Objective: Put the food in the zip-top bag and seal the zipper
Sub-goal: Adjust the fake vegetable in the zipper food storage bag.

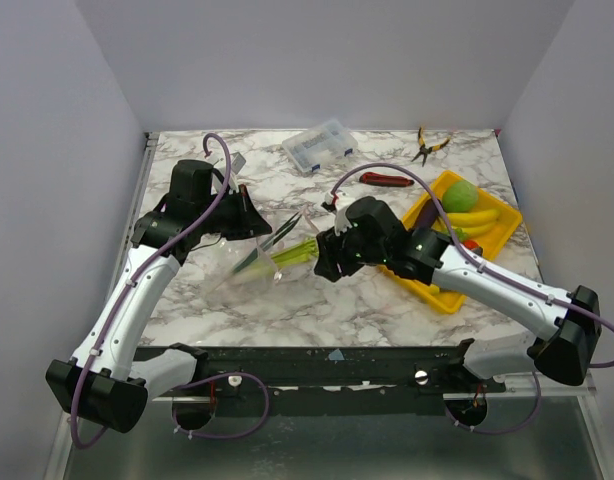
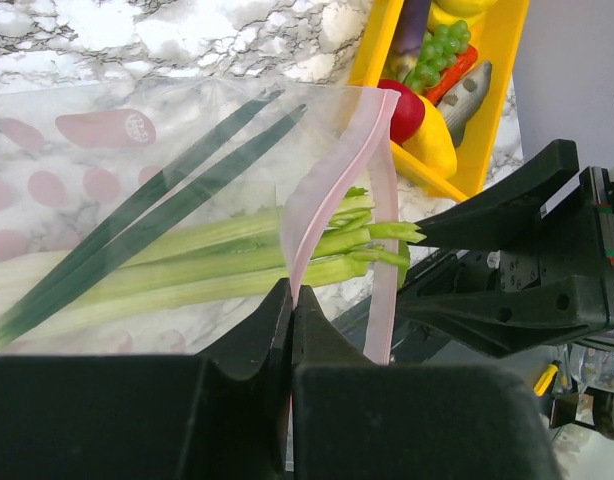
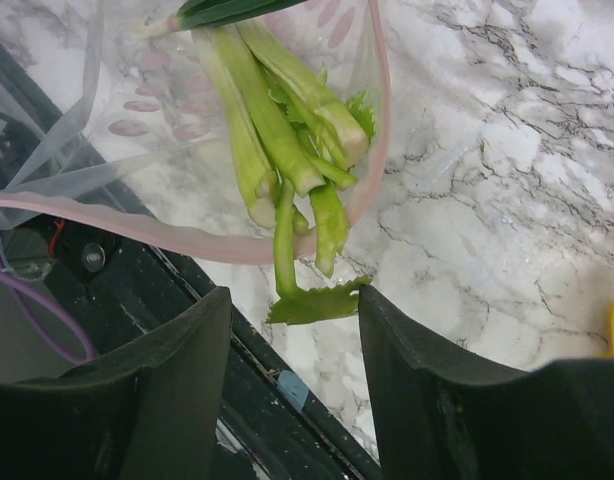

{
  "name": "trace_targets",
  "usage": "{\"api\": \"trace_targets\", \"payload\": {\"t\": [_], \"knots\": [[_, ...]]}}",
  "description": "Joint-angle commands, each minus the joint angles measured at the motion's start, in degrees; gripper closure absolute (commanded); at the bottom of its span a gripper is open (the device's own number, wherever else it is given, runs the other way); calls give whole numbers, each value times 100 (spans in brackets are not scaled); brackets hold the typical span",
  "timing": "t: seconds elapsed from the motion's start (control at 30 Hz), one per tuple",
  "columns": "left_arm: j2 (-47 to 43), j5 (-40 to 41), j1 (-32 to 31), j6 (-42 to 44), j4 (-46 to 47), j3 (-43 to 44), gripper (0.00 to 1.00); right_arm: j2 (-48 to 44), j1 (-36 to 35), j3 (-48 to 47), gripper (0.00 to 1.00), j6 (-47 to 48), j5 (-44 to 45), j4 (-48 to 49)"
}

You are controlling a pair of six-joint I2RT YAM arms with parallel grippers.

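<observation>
Two-arm bagging scene on a white-grey marbled table (image 1: 287, 310), with positions given relative to the yellow rectangular plastic tray (image 1: 439, 298).

- **Bag:** The floppy clear plastic zip-top bag (image 1: 249, 268) lies on the table well to the left of the tray, its mouth turned toward the tray.
- **Zipper:** The thin pink-red press-seal zipper (image 2: 332, 170) is unsealed. In the right wrist view it (image 3: 187, 240) curves in an open loop.
- **Celery:** The long green-white toy celery stalk (image 1: 292, 255) lies mostly inside the bag (image 2: 107, 130). Its leafy end (image 3: 312, 300) pokes out of the mouth on the tray side. Two narrow dark green strips (image 2: 177, 195) lie over it inside the bag.
- **Left gripper:** The left gripper (image 2: 292, 310) is on the side of the bag away from the tray. Its fingers are pressed together, pinching the zipper at the mouth edge.
- **Right gripper:** The right gripper (image 3: 292, 340) sits between the bag and the tray. Its fingers (image 3: 177, 360) stand apart on either side of the leafy end, and no contact with it can be seen.
- **In the tray:** A round red toy tomato (image 2: 407, 110), a green ball (image 1: 463, 195), yellow pieces (image 1: 477, 218) and a cluster of green grapes (image 2: 437, 48).
- **Beyond the tray:** A red-handled tool (image 1: 387, 180) lies just past the tray's far left corner. A rigid clear compartment box (image 1: 320, 146) and yellow-handled pliers (image 1: 427, 146) lie farther back.
</observation>
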State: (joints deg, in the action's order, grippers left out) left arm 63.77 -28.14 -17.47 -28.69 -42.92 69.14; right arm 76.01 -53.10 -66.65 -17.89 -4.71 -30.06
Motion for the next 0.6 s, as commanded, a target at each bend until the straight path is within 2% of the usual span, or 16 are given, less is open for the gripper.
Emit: {"api": "trace_targets", "payload": {"t": [0.0, 0.17, 0.4, 0.43, 0.57], "knots": [[-98, -80, -1, 83, -6, 11, 100, -260, -51, 160, 43, 54, 134, -63], [-103, -64, -1, 91, -15, 5, 100, -183, -56, 363, 45, 22, 46, 22], [-69, -45, -2, 98, 5, -5, 100, -423, -62, 97, 96, -30, 72, -95], [-58, -51, -2, 100, 7, -8, 100, -435, -64, -7, 100, -53, -17, -168], [-68, -82, -2, 100, 79, -48, 100, -386, -104, -549, 100, -83, -591, -321]]}}
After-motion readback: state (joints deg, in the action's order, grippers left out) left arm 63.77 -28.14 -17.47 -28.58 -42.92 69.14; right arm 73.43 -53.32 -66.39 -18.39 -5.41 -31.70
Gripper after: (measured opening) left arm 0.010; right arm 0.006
